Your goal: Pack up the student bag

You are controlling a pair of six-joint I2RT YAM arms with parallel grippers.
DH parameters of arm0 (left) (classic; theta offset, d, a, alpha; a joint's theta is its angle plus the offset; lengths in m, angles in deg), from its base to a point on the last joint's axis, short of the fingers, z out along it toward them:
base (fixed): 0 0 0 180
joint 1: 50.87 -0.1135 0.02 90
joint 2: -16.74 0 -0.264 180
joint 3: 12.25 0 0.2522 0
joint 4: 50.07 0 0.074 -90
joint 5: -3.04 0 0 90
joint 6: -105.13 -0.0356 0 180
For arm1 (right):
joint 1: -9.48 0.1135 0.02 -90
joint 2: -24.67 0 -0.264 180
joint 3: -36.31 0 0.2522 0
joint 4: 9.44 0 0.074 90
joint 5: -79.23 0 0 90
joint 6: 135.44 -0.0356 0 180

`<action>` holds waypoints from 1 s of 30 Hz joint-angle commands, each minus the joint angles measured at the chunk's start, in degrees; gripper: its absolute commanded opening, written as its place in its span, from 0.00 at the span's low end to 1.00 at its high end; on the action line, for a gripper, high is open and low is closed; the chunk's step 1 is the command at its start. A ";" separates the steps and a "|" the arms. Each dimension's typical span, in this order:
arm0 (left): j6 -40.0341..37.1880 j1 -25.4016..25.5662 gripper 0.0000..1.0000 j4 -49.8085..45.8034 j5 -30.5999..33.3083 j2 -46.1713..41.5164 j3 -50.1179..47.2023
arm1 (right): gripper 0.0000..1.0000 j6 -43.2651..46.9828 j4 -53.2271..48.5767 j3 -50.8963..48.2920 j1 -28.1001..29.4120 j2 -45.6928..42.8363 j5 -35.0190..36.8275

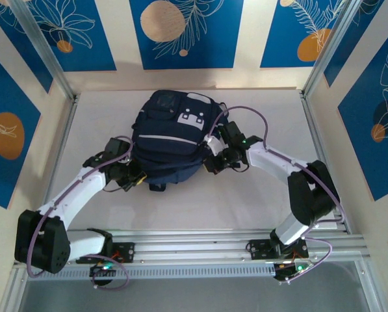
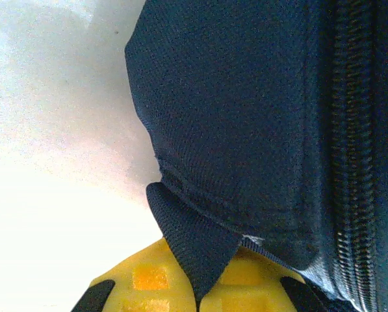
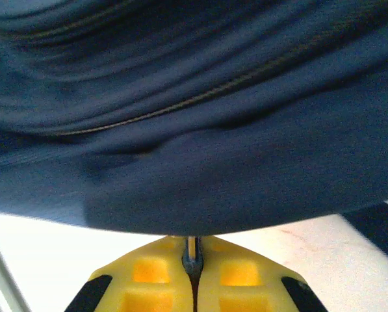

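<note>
The bag (image 1: 171, 140) lies flat in the middle of the table (image 1: 258, 195), well away from the arm bases, with one gripper at each flank. The grip on both sides looks meant to steady it or pull it taut, so an opening can be worked.

The left gripper (image 1: 132, 177) is at the bag's near left corner. From its own camera, the left gripper (image 2: 197, 286) is clenched on a tab (image 2: 194, 247) of navy webbing. The tab runs straight down into the slit between the fingers. The bag's corner (image 2: 245, 117) bulges just ahead of the jaws, and the zip (image 2: 353, 162) runs away to their right. A tab is a sensible thing to grasp, being stiff, sewn in and unlikely to slip.

The right gripper (image 1: 213, 159) is against the bag's right side. Seen up close, the right gripper (image 3: 192, 260) is clenched too, with only a thin sliver showing in the slit. The bag's cloth (image 3: 194, 130) sags in folds right down to the fingertips, but I'd judge it is nipping a thin zip pull or cord, though I can't be sure. Bare table shows to either side of the jaws.

No opening gapes in the bag, so packing looks nearly done.
</note>
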 commanded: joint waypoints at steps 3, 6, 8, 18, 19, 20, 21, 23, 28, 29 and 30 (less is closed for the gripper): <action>-2.45 -2.01 0.00 -4.76 3.04 -1.84 0.25 | 0.05 0.02 -0.77 5.42 -3.80 3.79 6.77; -2.71 -2.02 0.00 -4.28 2.61 -1.79 -0.18 | 0.10 -1.38 -1.04 7.73 -4.60 5.77 8.22; -2.55 -1.99 0.00 -3.72 2.15 -1.82 -0.76 | 0.15 -2.16 -1.00 9.16 -4.87 7.32 9.06; -2.10 -1.83 0.00 0.20 -1.30 -1.37 -3.09 | 0.22 -7.55 0.25 13.00 -5.84 11.28 15.88; -2.11 -1.79 0.00 0.42 -1.48 -1.32 -3.09 | 0.23 -7.54 -0.08 13.51 -5.81 11.33 15.76; -2.06 -1.46 0.00 0.95 -1.70 -1.23 -3.15 | 0.25 -7.48 -0.43 13.73 -5.52 10.89 15.08; -1.96 -1.07 0.00 1.52 -1.99 -0.96 -3.09 | 0.26 -7.62 -0.45 13.50 -5.00 9.90 14.65; -1.58 -0.01 0.00 2.24 -2.32 -0.41 -2.91 | 0.34 -7.73 0.50 11.65 -3.22 6.45 15.73; 0.89 5.35 0.00 6.18 -1.30 2.24 -2.54 | 0.62 -9.08 1.45 5.81 0.17 -3.31 21.18; 1.43 7.07 0.00 6.59 -0.87 3.42 -1.88 | 0.65 -9.53 1.39 4.56 0.31 -5.44 22.16; 1.87 8.65 0.00 7.07 -0.43 4.45 -1.27 | 0.67 -9.75 1.24 3.55 0.27 -7.17 23.35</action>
